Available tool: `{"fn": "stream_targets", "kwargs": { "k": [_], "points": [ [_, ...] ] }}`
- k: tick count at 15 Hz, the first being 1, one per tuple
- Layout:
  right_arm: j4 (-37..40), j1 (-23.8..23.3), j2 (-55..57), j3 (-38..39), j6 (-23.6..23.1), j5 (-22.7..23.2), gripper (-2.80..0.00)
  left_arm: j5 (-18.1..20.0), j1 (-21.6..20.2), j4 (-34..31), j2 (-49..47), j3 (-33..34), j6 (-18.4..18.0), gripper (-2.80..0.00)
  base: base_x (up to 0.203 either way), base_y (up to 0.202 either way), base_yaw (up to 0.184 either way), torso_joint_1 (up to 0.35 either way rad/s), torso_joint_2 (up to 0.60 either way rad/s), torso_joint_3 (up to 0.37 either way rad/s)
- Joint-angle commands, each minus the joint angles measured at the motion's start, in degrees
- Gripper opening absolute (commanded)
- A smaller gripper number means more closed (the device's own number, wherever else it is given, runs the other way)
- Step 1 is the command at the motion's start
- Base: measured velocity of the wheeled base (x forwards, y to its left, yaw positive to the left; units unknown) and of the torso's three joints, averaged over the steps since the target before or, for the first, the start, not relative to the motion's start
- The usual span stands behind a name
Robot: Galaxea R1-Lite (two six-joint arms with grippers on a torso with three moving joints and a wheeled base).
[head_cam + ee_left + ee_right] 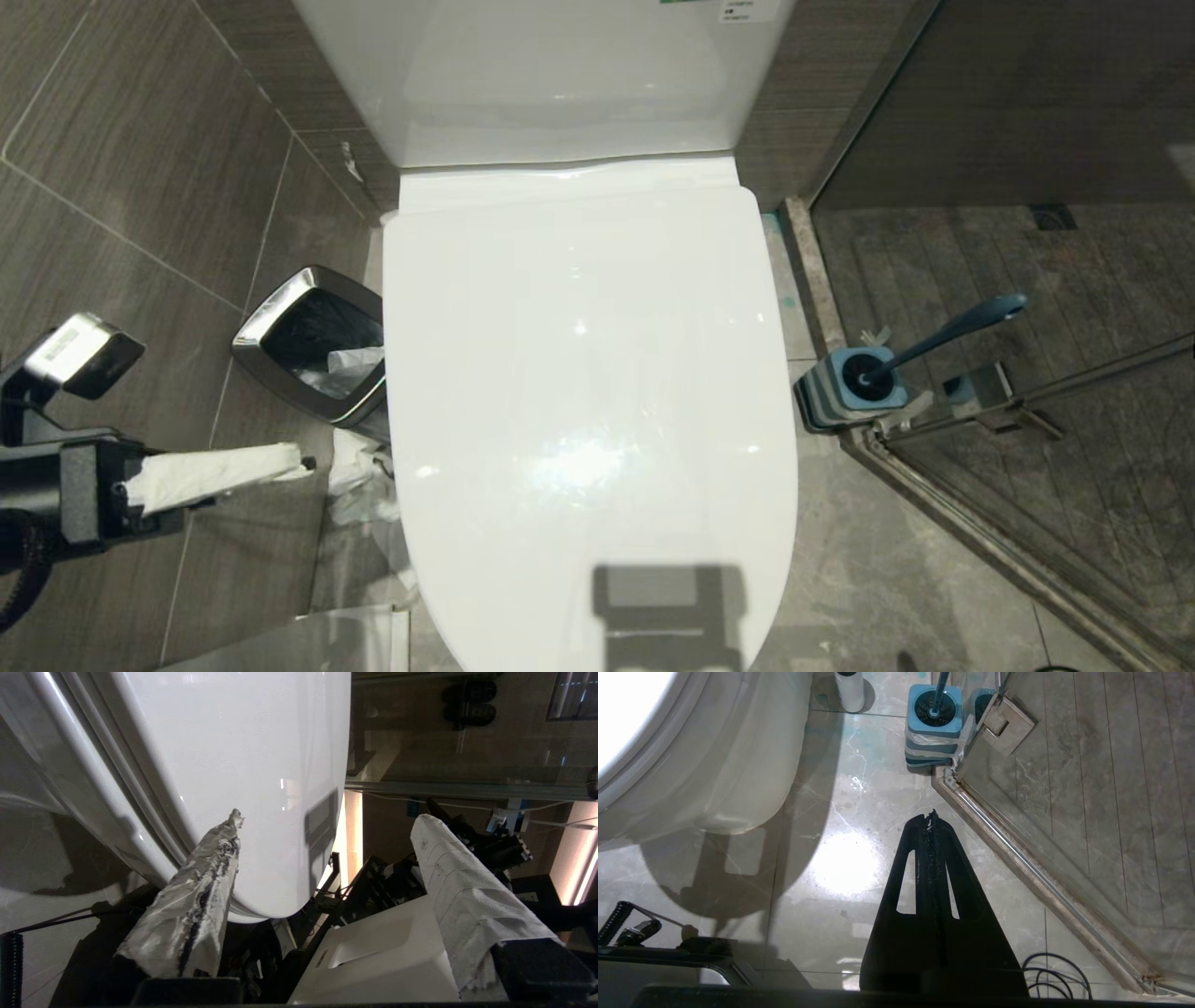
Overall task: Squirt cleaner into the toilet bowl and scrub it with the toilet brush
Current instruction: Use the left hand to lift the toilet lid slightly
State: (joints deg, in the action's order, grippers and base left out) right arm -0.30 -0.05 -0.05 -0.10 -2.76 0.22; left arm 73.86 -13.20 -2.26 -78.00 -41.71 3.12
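Observation:
The toilet bowl is covered by its shut white lid (588, 373), which fills the middle of the head view. The lid (243, 765) also shows in the left wrist view, and the bowl's outer wall (714, 765) in the right wrist view. My left gripper (280, 467) (327, 816) hovers left of the toilet, level with the lid's front half. It is open and empty, its fingers wrapped in white paper. The toilet brush (943, 336) stands in its blue-topped holder (854, 387) (934, 718) right of the toilet. My right gripper (930, 814) hangs shut and empty over the floor. The cleaner is out of view.
A chrome-rimmed waste bin (313, 345) with a dark liner stands left of the toilet, with crumpled plastic (359, 485) on the floor beside it. The shower's glass door and metal rail (980, 523) run along the right. A white cylinder (850, 690) stands near the brush holder.

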Motion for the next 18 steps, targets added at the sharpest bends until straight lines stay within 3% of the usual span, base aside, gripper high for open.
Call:
{"fn": "stream_targets", "kwargs": {
  "k": [1, 4, 10, 18],
  "points": [
    [-0.05, -0.04, 0.05, 0.01, -0.05, 0.04, -2.8, 0.35, 0.0, 0.33, 0.09, 3.2, -1.53, 0.0, 0.0, 0.0, 0.0, 0.0, 0.0, 0.0],
    [-0.05, 0.05, 0.05, 0.01, -0.05, 0.04, -2.8, -0.15, 1.68, 0.44, 0.47, 6.11, -3.83, 0.0, 0.0, 0.0, 0.0, 0.0, 0.0, 0.0],
    [-0.05, -0.04, 0.05, 0.01, -0.05, 0.04, -2.8, -6.38, 6.47, 0.5, -6.29, 4.45, -4.09, 0.0, 0.0, 0.0, 0.0, 0.0, 0.0, 0.0],
    [-0.05, 0.03, 0.05, 0.01, -0.05, 0.04, -2.8, -7.42, 8.41, 3.66, -12.67, 2.1, -4.0, 0.0, 0.0, 0.0, 0.0, 0.0, 0.0, 0.0]
  ]
}}
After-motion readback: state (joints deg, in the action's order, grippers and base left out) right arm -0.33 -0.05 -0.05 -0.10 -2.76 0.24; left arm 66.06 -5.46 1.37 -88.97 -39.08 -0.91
